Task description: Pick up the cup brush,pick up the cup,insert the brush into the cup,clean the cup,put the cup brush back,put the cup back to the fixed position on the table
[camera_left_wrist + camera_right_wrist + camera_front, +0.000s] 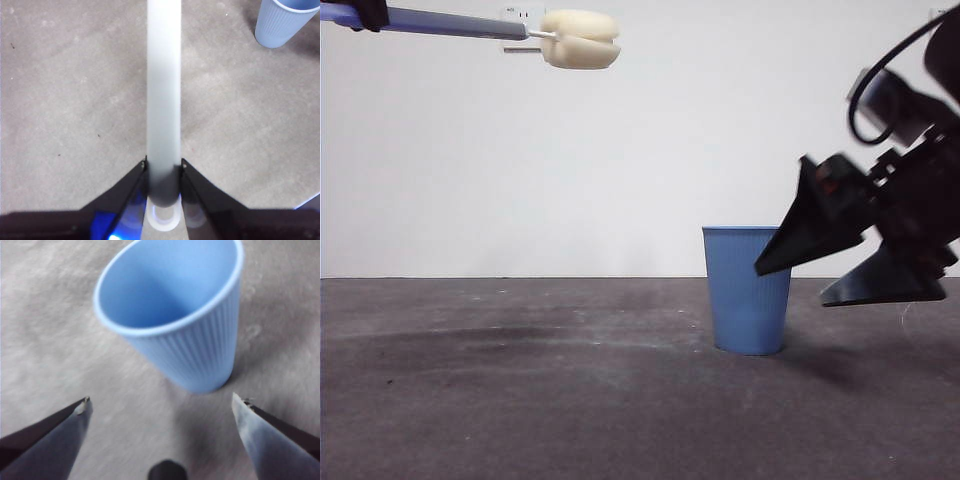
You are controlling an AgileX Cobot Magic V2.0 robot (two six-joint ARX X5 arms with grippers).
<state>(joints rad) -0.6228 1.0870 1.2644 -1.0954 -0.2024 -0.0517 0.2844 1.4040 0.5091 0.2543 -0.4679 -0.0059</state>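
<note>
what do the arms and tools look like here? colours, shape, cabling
Both tools have two flat black wedge jaws tapering to points. The right tool sits on a dark blocky wrist with a black looping cable and a small reddish spot. The left tool shows blue glints low on its jaws.

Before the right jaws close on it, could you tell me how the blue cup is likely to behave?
The cup looks thin-walled and empty, so probably light and squeezable. Its narrow base may let it tip if nudged off-centre. The fine ribs should give the open right gripper some grip.
</note>
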